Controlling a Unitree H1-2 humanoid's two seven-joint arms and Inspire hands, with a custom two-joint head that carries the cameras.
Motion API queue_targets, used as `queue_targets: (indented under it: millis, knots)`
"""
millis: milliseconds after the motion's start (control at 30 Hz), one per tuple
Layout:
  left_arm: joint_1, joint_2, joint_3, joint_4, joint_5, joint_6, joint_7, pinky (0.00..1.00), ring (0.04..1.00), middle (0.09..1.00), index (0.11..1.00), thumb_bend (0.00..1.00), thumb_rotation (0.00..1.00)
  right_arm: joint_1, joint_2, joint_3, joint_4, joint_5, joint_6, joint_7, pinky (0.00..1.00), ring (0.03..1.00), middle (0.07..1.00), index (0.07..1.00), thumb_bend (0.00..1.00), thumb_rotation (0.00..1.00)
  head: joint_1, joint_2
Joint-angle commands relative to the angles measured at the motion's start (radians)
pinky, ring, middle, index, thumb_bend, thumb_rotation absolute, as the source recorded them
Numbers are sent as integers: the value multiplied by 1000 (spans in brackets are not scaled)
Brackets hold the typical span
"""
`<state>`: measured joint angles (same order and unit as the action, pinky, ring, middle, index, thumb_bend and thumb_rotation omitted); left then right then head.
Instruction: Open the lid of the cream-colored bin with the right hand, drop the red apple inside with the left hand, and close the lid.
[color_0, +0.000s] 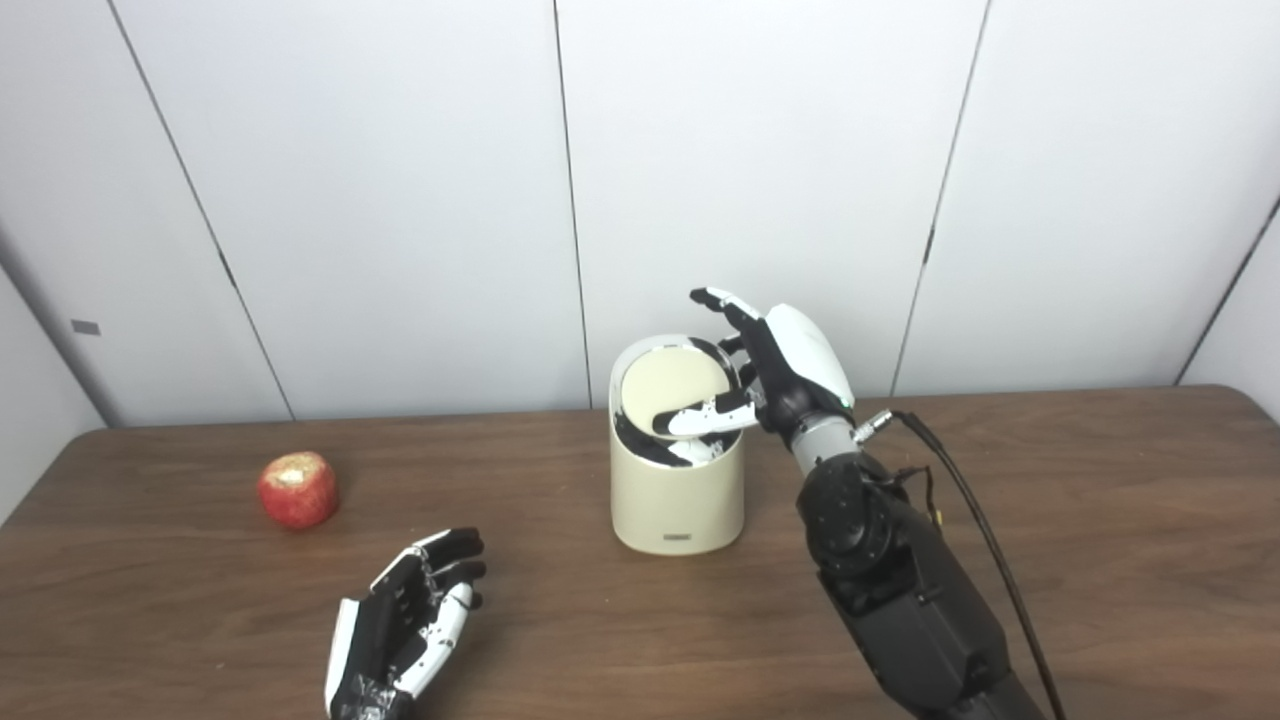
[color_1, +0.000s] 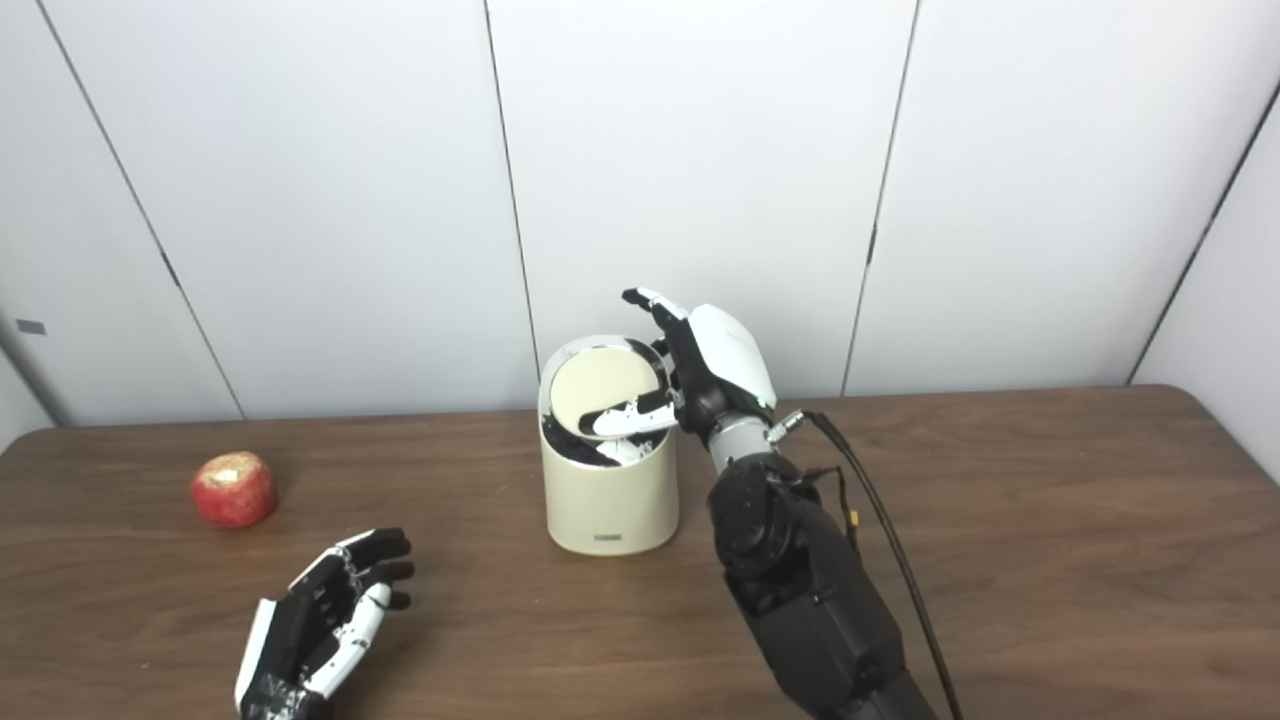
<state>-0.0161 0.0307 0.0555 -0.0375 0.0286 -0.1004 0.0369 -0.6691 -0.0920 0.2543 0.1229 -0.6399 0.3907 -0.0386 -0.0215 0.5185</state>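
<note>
Left hand (color_0: 405, 620) hovers near the table's (color_0: 1100, 520) front edge, fingers apart, holding nothing. Red apple (color_0: 298, 489) sits beyond it, well apart from the cream-colored bin (color_0: 678, 490) at mid-table. Right hand (color_0: 765, 370) is at the bin's rim, fingers spread, thumb across the tilted lid (color_0: 672, 385).

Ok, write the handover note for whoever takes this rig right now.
Right hand: at the top of the bin, a finger across the tilted lid, dark gaps showing around it; grip unclear.
Left hand: open, empty, low over the table in front.
Apple: on the table, far left of the bin, untouched.
Done: lid partly tipped.
Left: finish opening, pick up the apple, drop it in, close the lid.
</note>
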Motion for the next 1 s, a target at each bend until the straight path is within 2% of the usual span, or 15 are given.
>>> queue_targets:
  millis: [0, 33, 100, 367, 400, 433, 500, 600, 633, 700, 967]
  knots:
    - [-15, 0, -2, -8, 9, -33, 7, 606, 700, 734, 720, 236, 313, -8, -10, 6, -9, -13, 10, 12, 275, 443, 896, 888, 636, 0, -1, 1]
    - [-15, 0, -2, -7, 9, -34, 7, 605, 699, 734, 721, 233, 312, -7, -10, 7, -10, -13, 11, 12, 269, 448, 899, 891, 579, 0, -1, 1]
    - [-16, 2, -3, -4, 8, -37, 5, 607, 700, 734, 722, 231, 307, -8, -10, 9, -8, -15, 12, 11, 279, 455, 899, 892, 531, 0, -2, -1]
    - [-16, 1, -4, -6, 8, -30, 5, 609, 703, 739, 726, 240, 320, -4, -13, 9, -7, -10, 7, 12, 307, 458, 894, 894, 518, 0, -2, -3]
    - [-16, 1, -4, -5, 7, -32, 4, 610, 704, 739, 727, 238, 321, -4, -14, 8, -7, -9, 5, 11, 325, 460, 895, 891, 520, 0, -2, -3]
    - [-16, 2, -4, -2, 6, -35, 3, 609, 704, 739, 727, 237, 317, -4, -15, 7, -6, -8, 4, 11, 364, 516, 890, 884, 652, 0, -2, -3]
    - [-17, 3, -4, -3, 9, -32, 4, 608, 703, 737, 727, 234, 311, -4, -16, 6, -6, -6, 6, 13, 489, 659, 888, 873, 747, 142, -2, -5]
    - [-16, 5, -5, -3, 11, -33, 3, 612, 706, 742, 731, 234, 313, -3, -15, -2, -8, 9, 3, 17, 637, 785, 892, 878, 740, 404, -3, -5]
    - [-17, 5, -4, 0, 10, -37, 4, 614, 707, 742, 731, 233, 313, -1, -14, -5, -8, 13, -2, 16, 649, 794, 891, 878, 732, 442, -3, -5]
    - [-17, 3, -3, 0, 6, -35, 4, 613, 707, 741, 729, 236, 314, 0, -14, -7, -8, 17, -6, 15, 632, 783, 889, 879, 719, 482, -3, -6]
    - [-18, 6, -3, 6, 4, -45, 2, 609, 705, 742, 725, 242, 355, 5, -14, -7, -12, 16, 0, 9, 614, 772, 894, 882, 728, 523, -4, -5]
